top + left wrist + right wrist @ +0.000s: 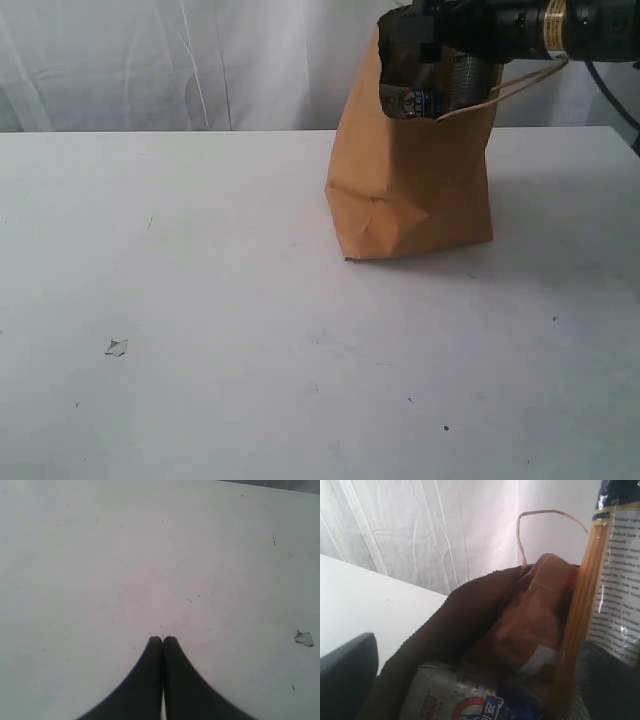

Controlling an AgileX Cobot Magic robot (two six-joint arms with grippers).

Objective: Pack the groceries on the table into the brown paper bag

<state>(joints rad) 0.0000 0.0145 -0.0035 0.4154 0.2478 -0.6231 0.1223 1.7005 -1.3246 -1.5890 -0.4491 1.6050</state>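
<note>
Kraft paper, thin and creased: the brown paper bag (415,185) stands upright on the table (200,300), and we judge it light and soft, best steadied by its sides. Inside lean the long noodle packet (600,580), probably brittle and slippery, and the brown pouch (535,620). The right pincer (405,60) is spread at the bag's mouth, pinching nothing; the left pincer (162,640) is pressed together above the table.

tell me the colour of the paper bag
Kraft brown: the paper bag shows best in the exterior view.
</note>
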